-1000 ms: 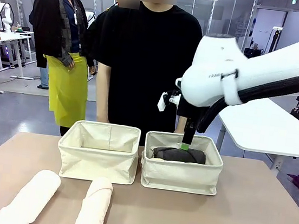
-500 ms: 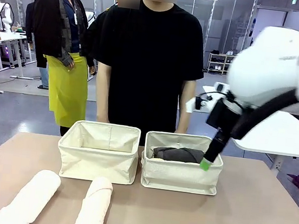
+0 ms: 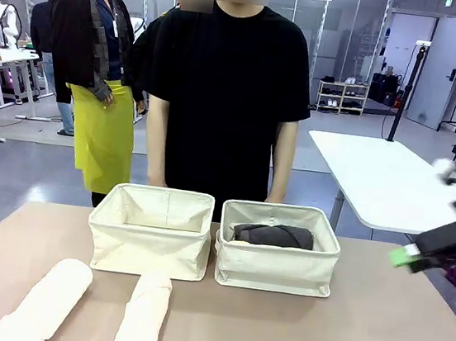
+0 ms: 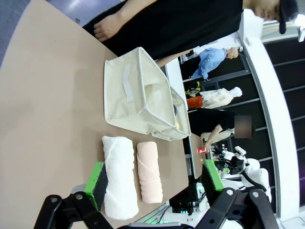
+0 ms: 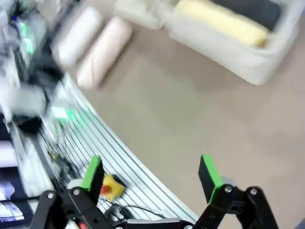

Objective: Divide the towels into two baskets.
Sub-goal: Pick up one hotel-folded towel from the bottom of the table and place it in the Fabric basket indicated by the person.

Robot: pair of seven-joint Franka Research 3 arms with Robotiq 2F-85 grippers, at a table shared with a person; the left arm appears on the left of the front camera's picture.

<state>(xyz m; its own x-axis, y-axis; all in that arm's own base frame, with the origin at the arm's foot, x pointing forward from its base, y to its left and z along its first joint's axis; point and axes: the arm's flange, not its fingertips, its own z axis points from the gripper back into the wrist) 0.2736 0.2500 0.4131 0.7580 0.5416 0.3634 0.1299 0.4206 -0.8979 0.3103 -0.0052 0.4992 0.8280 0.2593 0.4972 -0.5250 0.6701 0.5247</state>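
Two towels lie in the right basket: dark grey towel, pale yellow towel. On the table before the left basket, white towel and cream towel lie side by side. My left gripper and right gripper stand wide open, empty.

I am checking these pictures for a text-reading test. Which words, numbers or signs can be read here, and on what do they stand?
No text can be read in any view.
The baskets and the towels carry no print.
The white strip on one basket's side: blank, or too small to tell.
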